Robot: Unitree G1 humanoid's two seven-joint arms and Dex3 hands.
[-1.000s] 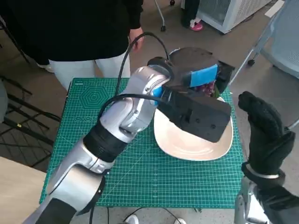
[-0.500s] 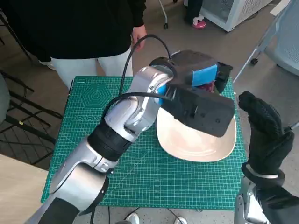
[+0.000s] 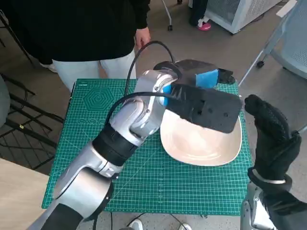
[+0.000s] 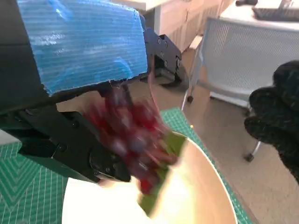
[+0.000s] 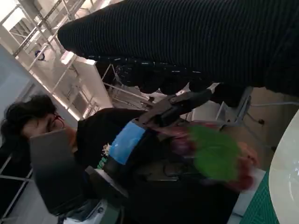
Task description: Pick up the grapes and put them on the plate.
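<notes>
With the left hand (image 3: 204,79) at the grapes (image 4: 128,133) above the plate (image 3: 201,143) rim, and no telling whether its fingers (image 4: 105,163) grip them, the blurred, seemingly swinging bunch could drop onto the desk (image 3: 91,120); the right hand (image 3: 273,139) is curled, empty.

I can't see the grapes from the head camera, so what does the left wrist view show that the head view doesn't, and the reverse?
Only the left wrist view shows the grapes, a blurred red bunch with a green leaf, just below the left hand and over the plate; whether the fingers grip them is unclear. Only the head view shows a person standing beyond the table, and the left forearm. Both show the left hand, the plate and the gloved right hand.
</notes>
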